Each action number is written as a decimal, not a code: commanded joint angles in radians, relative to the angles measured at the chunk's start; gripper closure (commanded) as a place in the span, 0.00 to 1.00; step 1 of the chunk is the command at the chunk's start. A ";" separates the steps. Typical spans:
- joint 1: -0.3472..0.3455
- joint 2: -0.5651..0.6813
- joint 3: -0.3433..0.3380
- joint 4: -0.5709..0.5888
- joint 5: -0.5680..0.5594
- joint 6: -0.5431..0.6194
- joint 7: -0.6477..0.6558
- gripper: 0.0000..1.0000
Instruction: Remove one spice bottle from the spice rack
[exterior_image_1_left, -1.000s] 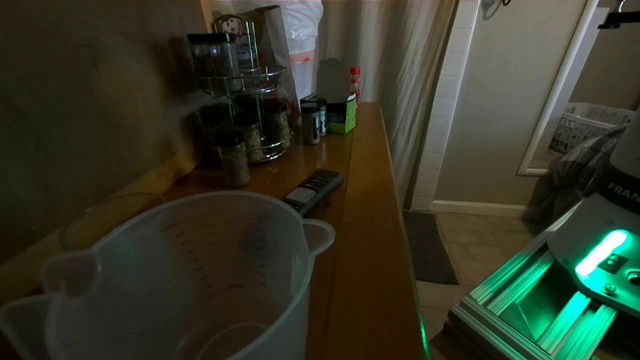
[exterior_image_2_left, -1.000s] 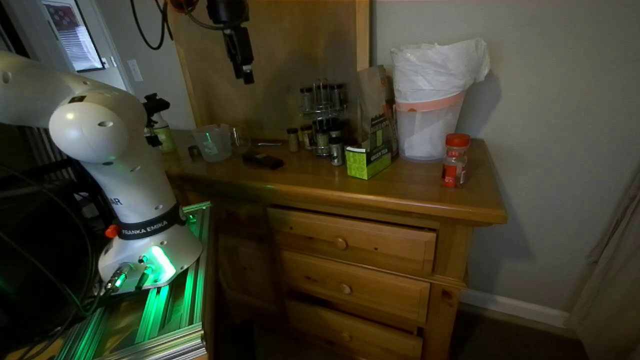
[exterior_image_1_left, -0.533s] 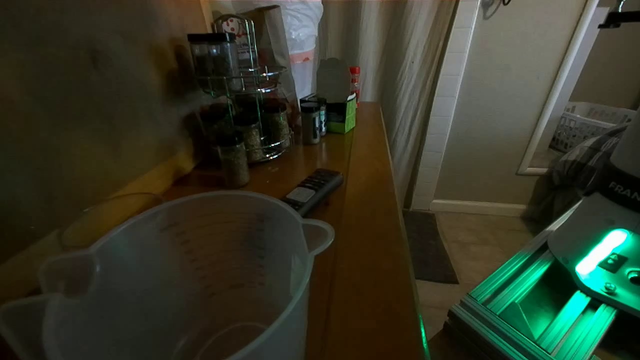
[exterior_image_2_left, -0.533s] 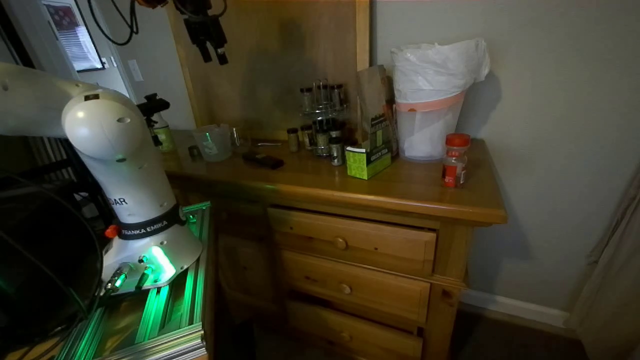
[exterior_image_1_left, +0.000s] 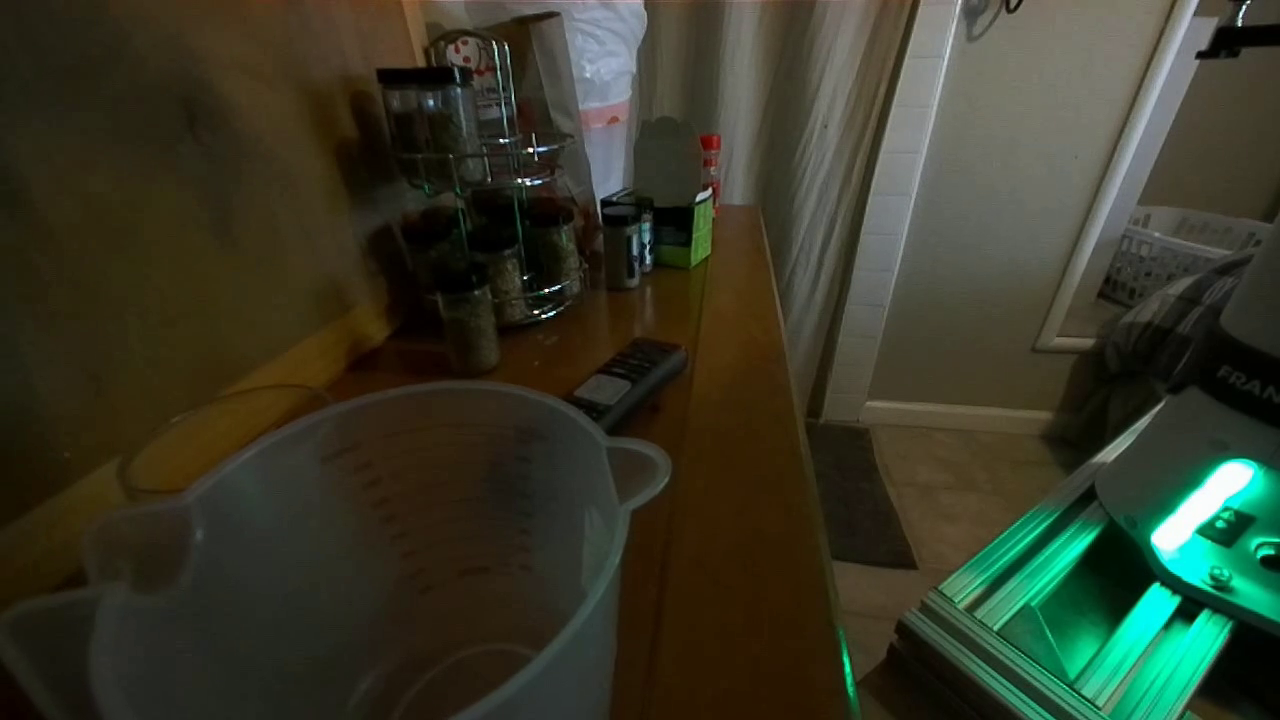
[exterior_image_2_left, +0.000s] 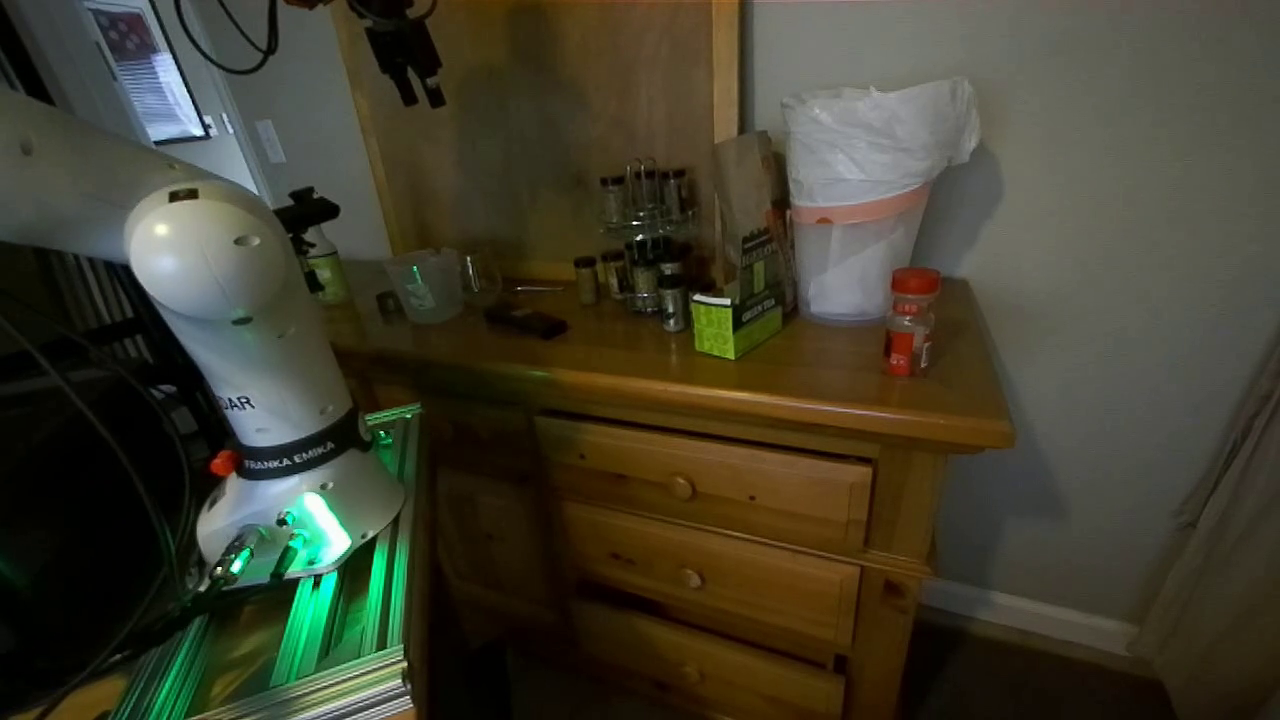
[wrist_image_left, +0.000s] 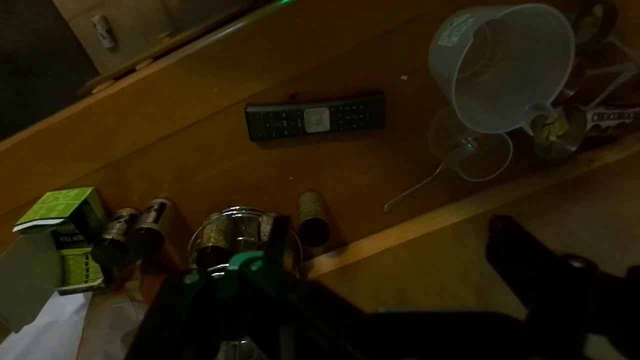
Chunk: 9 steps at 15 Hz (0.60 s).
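Now that the gripper (exterior_image_2_left: 422, 97) — spread wide, holding nothing — has risen farther from the spice rack (exterior_image_2_left: 648, 226), a spice bottle (exterior_image_2_left: 586, 281) standing just beside that rack (perhaps the one removed) suggests the task may be finished.

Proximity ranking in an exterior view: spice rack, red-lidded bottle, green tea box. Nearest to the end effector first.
From the end effector, in an exterior view:
1. Spice rack: below it, to the picture's right.
2. Green tea box: right of the rack, closer to the camera.
3. Red-lidded bottle: farthest right of the three.
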<state>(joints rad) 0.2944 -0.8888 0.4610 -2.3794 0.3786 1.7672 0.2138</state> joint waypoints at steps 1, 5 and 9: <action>0.011 0.019 -0.010 0.008 -0.010 0.002 0.009 0.00; -0.008 0.088 0.018 0.045 0.022 0.018 0.071 0.00; -0.075 0.285 0.142 0.157 -0.043 0.130 0.189 0.00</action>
<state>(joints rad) 0.2751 -0.7824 0.5202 -2.3402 0.3771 1.8370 0.3148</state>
